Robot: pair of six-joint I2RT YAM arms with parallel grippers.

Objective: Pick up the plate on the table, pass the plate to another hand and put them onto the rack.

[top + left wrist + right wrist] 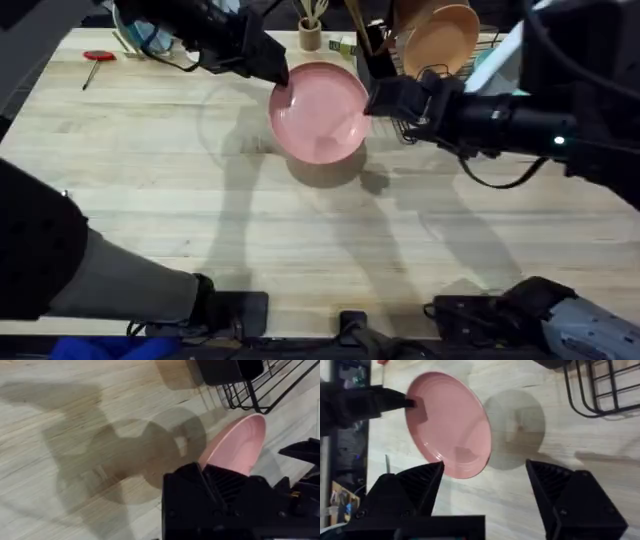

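The pink plate (320, 112) hangs tilted above the worktop (150, 180) at upper centre, its left rim pinched by the left gripper (280, 78). The right gripper (378, 100), jaws spread, sits at its right rim, near the black rack (480, 50).

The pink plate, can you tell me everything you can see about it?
The pink plate is round, shallow and glossy, with a raised rim and faint rings inside. It is lifted and tilted above the table, casting a round shadow below. The left gripper pinches its rim on one side. The right gripper is open beside the opposite edge, near the black wire rack.
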